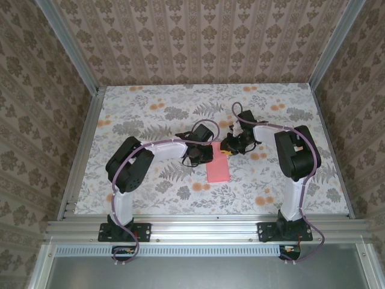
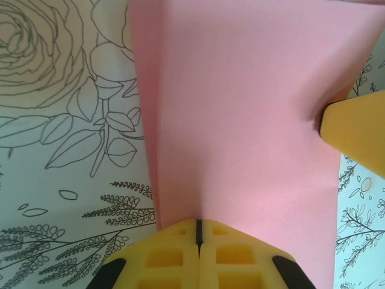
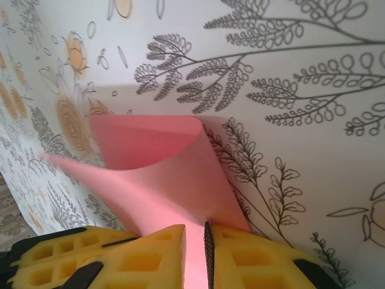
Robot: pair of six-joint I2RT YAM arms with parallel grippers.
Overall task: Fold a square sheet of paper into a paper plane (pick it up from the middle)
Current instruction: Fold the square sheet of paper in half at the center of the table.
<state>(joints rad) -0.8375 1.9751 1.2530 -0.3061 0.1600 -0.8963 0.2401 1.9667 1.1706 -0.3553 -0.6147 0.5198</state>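
Observation:
The salmon-pink square sheet of paper (image 1: 218, 164) lies in the middle of the table, doubled over into a narrow rectangle rather than a paper plane. My left gripper (image 1: 203, 154) is at its left edge. In the left wrist view its yellow fingers are shut (image 2: 197, 221), with their tip resting on the pink sheet (image 2: 240, 114). My right gripper (image 1: 231, 147) is at the sheet's far right corner. It is part open around an edge of the paper (image 3: 162, 174), which curls up and over in front of it. A right fingertip (image 2: 355, 129) touches the sheet's right edge.
The table (image 1: 150, 120) has a floral cloth with orange flowers and grey leaves. Aluminium rails (image 1: 204, 227) run along the near edge and the sides, and patterned walls close in the back and both sides. Both arm bases stand at the near edge.

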